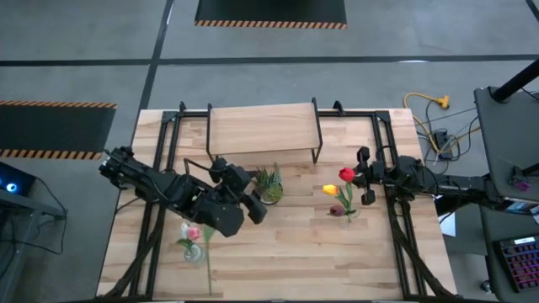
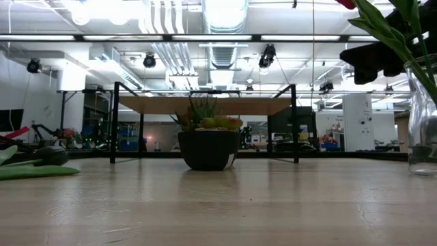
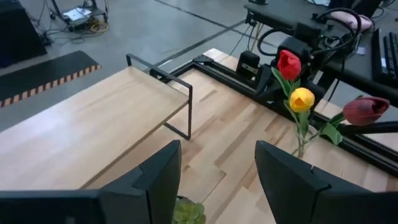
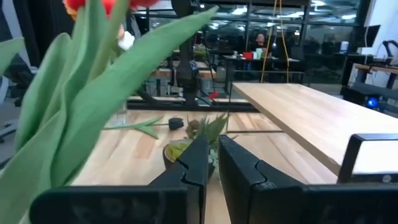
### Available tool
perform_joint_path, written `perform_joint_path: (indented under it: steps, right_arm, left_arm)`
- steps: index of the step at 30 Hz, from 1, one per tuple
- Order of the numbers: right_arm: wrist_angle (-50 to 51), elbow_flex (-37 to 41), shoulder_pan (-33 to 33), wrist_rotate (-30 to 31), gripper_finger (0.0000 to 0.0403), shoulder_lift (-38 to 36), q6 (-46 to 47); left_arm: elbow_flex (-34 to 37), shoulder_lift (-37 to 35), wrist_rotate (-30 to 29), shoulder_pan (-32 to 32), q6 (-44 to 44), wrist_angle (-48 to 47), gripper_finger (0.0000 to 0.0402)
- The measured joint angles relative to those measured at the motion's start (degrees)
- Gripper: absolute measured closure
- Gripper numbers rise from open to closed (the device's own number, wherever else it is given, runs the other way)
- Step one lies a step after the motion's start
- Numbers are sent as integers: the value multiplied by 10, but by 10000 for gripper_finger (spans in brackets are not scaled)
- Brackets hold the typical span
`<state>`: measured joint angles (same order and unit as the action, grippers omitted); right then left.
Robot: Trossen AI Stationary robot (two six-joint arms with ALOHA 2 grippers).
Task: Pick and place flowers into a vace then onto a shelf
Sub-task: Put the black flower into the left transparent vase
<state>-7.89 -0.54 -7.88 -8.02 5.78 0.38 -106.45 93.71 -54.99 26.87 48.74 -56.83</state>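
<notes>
Flowers near the right arm: three tulips on the table's right part, one red [image 1: 346, 174], one yellow [image 1: 330, 190], one dark maroon [image 1: 336, 209].
Flowers in the vase: a glass vase [image 1: 193, 251] at the front left holds a pink tulip [image 1: 193, 232] and a white one [image 1: 184, 226]; any further heads cannot be told.
Shelf: one light-wood shelf [image 1: 263, 129] at the table's back, bare on top.
Potted plant: one, a spiky green plant [image 1: 269, 185] in front of the shelf.
Left gripper [image 1: 255, 208]: fingers spread, holding nothing, high above the table.
Right gripper [image 1: 365, 177]: fingers pressed nearly together, just beside the red tulip; whether it pinches the stem cannot be told.
</notes>
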Motion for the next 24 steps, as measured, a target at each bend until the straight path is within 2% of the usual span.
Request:
perform_joint_path:
  steps: [5, 9, 24]
  right_arm:
    - [1, 0, 0, 0, 374, 0, -6]
    - [1, 0, 0, 8, 374, 0, -7]
    - [1, 0, 0, 22, 374, 0, -10]
  left_arm:
    - [18, 1, 23, -6, 8, 1, 213]
    - [64, 1, 40, -20, 63, 0, 213]
    - [231, 1, 317, -100, 281, 0, 213]
